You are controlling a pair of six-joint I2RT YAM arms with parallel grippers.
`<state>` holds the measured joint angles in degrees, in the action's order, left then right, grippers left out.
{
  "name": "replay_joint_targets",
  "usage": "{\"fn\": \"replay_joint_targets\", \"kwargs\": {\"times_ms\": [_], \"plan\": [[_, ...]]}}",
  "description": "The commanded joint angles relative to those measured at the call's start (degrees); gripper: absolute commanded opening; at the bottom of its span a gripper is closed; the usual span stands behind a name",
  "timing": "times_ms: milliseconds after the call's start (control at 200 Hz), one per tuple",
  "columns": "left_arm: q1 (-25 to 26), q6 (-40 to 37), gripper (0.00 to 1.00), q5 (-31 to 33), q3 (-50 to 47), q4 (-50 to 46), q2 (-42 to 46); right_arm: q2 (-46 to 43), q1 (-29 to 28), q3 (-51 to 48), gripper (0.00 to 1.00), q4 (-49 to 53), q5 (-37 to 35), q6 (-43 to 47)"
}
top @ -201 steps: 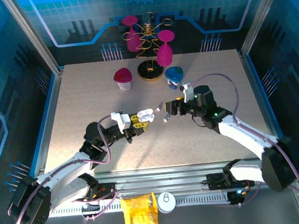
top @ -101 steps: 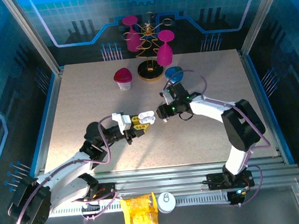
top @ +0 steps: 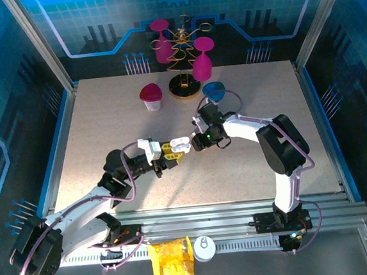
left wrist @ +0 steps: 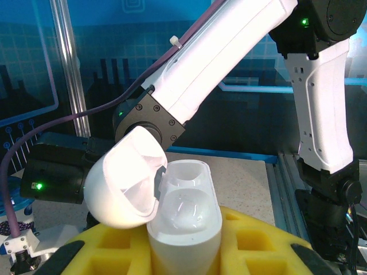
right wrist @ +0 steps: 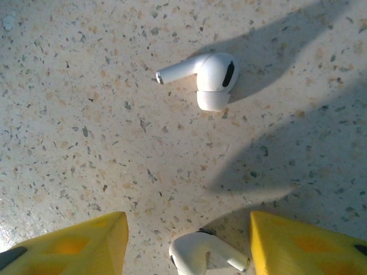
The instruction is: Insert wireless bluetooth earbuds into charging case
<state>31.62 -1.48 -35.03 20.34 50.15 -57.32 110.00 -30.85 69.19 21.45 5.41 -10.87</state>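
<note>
White plastic sits under my right tool (right wrist: 188, 222): one earbud (right wrist: 202, 252) lies on the speckled table (right wrist: 86, 114) between my yellow fingers (right wrist: 74, 243), which stand apart and touch nothing. Its stem points toward the finger on the right of my wrist view, so its long axis runs across the gap, and I judge a squeeze would catch it end to end. A second earbud (right wrist: 203, 77) lies farther ahead, stem pointing left. My left tool (top: 170, 149) is clamped on the charging case (left wrist: 184, 229), lid (left wrist: 123, 183) swung open, just beside my right tool. No brand or lettering is readable anywhere.
</note>
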Motion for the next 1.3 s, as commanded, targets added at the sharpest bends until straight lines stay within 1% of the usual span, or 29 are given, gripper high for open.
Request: {"fn": "replay_joint_targets", "kwargs": {"times_ms": [0, 315, 405, 465, 550, 650, 765, 856, 991, 1166, 1291], "plan": [[0.11, 0.24, 0.20, -1.71, 0.14, 0.82, 0.15, -1.01, -0.95, -2.06, 0.56, 1.75, 1.70, -0.49], [0.05, 0.07, 0.20, -2.14, 0.40, 1.63, -0.79, -6.71, -3.37, -6.15, 0.54, 4.20, 0.08, -2.85], [0.06, 0.14, 0.20, -2.24, 0.52, 2.15, -1.26, -7.53, -3.54, -5.77, 0.53, 4.80, -2.68, -3.99], [0.10, 0.15, 0.20, -2.39, 0.56, 2.42, -1.56, -7.75, -3.68, -4.85, 0.58, 5.79, -5.12, -5.27], [0.11, 0.19, 0.20, -2.42, 0.52, 2.46, -1.57, -7.71, -4.04, -3.57, 0.61, 6.46, -8.31, -7.50], [0.11, -0.02, 0.20, -2.22, 0.23, 2.11, -0.94, -6.63, -4.28, -1.21, 0.60, 8.56, -10.73, -11.19], [0.10, -0.28, 0.20, -1.80, -0.14, 1.56, -0.31, -4.31, -4.48, 2.68, 0.57, 12.99, -13.40, -16.45], [0.03, -0.55, 0.20, -1.76, -0.29, 1.10, 0.01, -1.56, -4.74, 6.82, 0.56, 17.81, -13.50, -18.64], [0.10, -1.07, 0.20, -1.71, -0.27, 0.91, -0.16, 0.51, -5.22, 9.19, 0.56, 20.44, -13.12, -20.16], [0.11, -1.12, 0.20, -1.80, -0.44, 0.99, -0.50, 3.78, -5.30, 12.58, 0.51, 23.74, -10.92, -20.89], [0.04, -0.99, 0.20, -1.79, -0.65, 1.40, -0.51, 5.42, -5.54, 13.84, 0.45, 24.63, -10.33, -20.94]]}}
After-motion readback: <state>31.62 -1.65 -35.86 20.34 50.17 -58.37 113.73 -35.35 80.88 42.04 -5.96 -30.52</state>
